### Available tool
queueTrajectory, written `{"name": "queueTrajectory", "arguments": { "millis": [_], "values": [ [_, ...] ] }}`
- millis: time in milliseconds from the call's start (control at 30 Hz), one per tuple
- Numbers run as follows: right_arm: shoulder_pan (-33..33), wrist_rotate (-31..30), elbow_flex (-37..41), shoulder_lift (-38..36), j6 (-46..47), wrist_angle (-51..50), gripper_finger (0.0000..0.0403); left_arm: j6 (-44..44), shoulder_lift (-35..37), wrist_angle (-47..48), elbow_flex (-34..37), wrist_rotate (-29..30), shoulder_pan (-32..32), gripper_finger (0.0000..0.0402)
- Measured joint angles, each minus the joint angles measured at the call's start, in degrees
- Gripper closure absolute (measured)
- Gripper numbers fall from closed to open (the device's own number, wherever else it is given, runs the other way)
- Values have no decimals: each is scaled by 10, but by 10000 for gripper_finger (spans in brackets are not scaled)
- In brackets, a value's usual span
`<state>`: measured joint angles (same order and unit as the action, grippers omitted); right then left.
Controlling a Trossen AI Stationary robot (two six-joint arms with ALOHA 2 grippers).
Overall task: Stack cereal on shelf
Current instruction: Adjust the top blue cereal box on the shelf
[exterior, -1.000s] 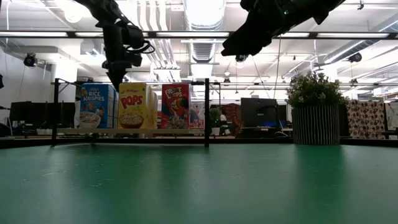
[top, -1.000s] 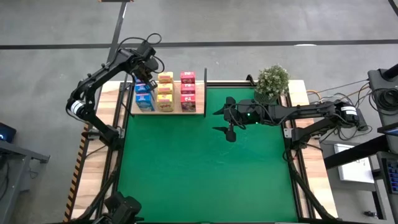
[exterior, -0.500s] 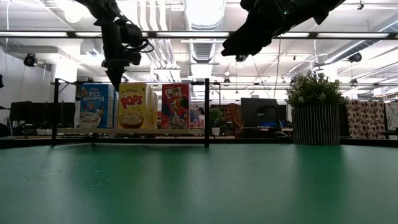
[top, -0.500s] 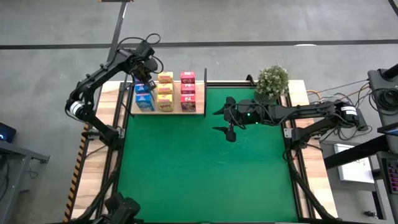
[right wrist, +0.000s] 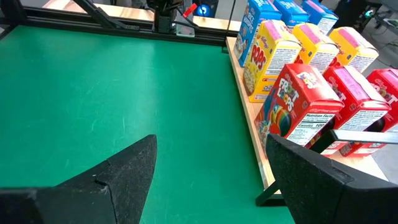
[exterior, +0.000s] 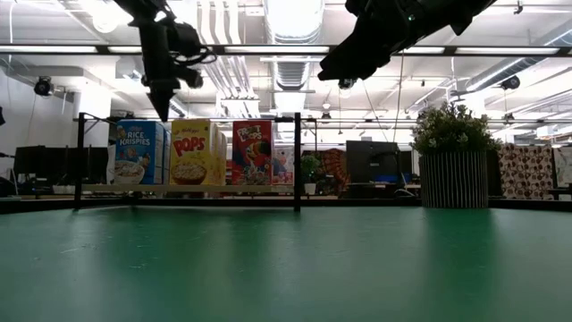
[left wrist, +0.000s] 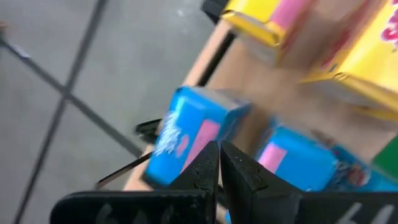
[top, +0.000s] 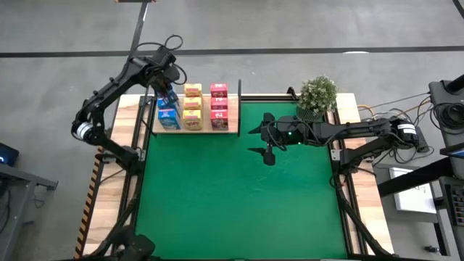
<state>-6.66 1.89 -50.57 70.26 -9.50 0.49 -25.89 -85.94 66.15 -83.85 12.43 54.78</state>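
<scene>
Low view: a bare green mat (exterior: 286, 268) fills the foreground; beyond it the light-wood shelf (exterior: 188, 189) carries blue, yellow and pink cereal boxes (exterior: 252, 152) in 3 rows. Over the mat the right gripper (top: 261, 142) hangs wide open, empty. Above the shelf's blue boxes the left gripper (exterior: 163, 107) is closed, empty. Behind stand a potted plant (exterior: 454, 165) and ceiling lights (exterior: 290, 18).

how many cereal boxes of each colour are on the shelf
blue boxes: 3
yellow boxes: 3
pink boxes: 3
total: 9, all standing on the shelf
</scene>
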Motion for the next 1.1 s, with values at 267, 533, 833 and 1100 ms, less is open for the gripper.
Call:
{"name": "queueTrajectory", "arguments": {
  "millis": [267,533,833,1100],
  "values": [
    [0,0,0,0,-1,2,113,-4,28,-9,0,94,21,402],
    [0,0,0,0,-1,2,113,27,13,-7,16,95,49,402],
    [0,0,0,0,-4,2,113,73,3,2,19,96,58,402],
    [0,0,0,0,-5,2,113,99,3,1,28,96,61,402]
  ]
}}
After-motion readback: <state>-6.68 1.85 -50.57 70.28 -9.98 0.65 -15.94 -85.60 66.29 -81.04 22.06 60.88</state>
